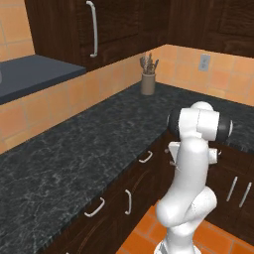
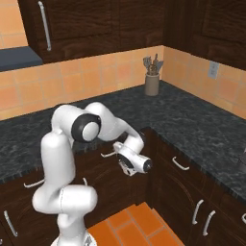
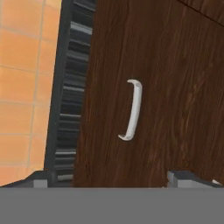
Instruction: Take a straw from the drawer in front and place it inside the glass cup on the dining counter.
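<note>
The drawer (image 3: 166, 100) is a dark-brown wood front with a small silver handle (image 3: 132, 109), and it is shut. The hand view is rolled, so the handle looks upright there. My gripper (image 3: 113, 178) faces this front a short way off, open, with nothing between its fingertips (image 3: 41, 178). In the right base view the gripper (image 2: 124, 162) hangs low under the black counter edge, just right of the drawer handle (image 2: 108, 154). From the left base view the drawer handle (image 1: 145, 157) shows left of my arm. The straw, the glass cup and the dining counter are out of view.
A black speckled granite counter (image 1: 89, 144) runs along the wall and turns a corner. On it a utensil holder (image 1: 148, 79) stands at the back. More drawers and doors with silver handles (image 1: 94, 207) line the base cabinets. An orange tile floor (image 2: 129, 226) lies below.
</note>
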